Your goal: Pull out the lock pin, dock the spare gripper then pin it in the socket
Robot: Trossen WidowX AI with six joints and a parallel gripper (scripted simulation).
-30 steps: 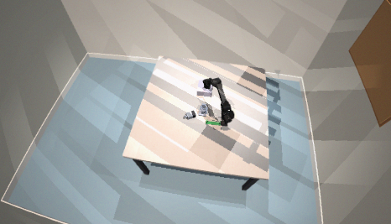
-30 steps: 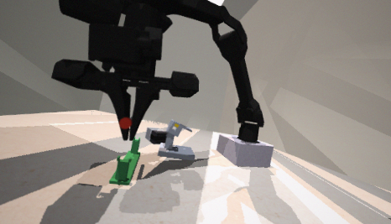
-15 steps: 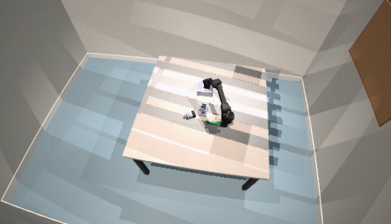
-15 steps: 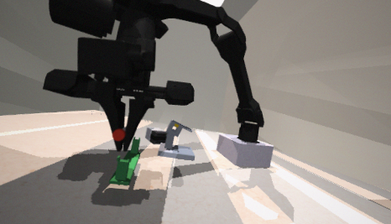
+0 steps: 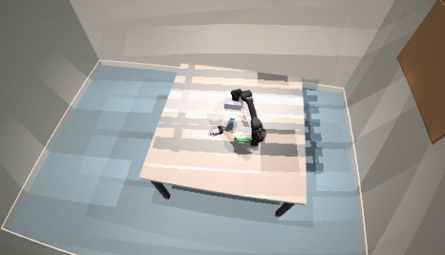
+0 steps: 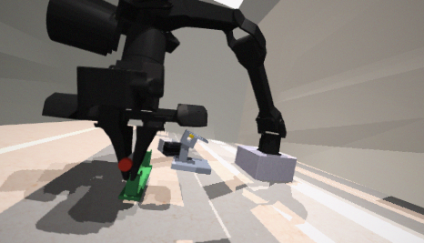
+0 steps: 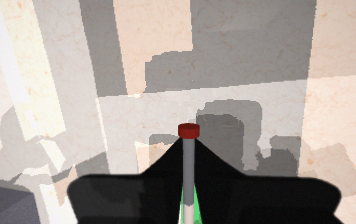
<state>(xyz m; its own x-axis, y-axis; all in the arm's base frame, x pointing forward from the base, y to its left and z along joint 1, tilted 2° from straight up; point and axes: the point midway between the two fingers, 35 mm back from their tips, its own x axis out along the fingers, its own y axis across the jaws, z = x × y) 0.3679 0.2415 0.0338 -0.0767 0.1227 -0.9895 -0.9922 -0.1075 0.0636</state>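
My gripper (image 6: pixel 128 177) (image 7: pixel 186 140) is shut on the lock pin (image 6: pixel 125 164) (image 7: pixel 188 165), which has a red head and a grey shaft. The fingers point down close over a green stand (image 5: pixel 243 139) (image 6: pixel 136 187) (image 7: pixel 197 207); whether the pin or the fingertips touch it I cannot tell. The blue-grey mount (image 5: pixel 231 126) (image 6: pixel 191 166) stands on the table beyond the stand in the exterior view, with a small yellow spot near its top. The black and grey spare gripper (image 5: pixel 215 132) (image 6: pixel 170 148) is right beside the mount; its seating in the socket cannot be made out.
The arm's base stands on a pale lilac block (image 5: pixel 232 104) (image 6: pixel 273 167) on the wooden table (image 5: pixel 191 164), on the other side of the mount from the green stand. Striped shadows fall over the table. A brown panel (image 5: pixel 427 72) is on the wall far off at the right.
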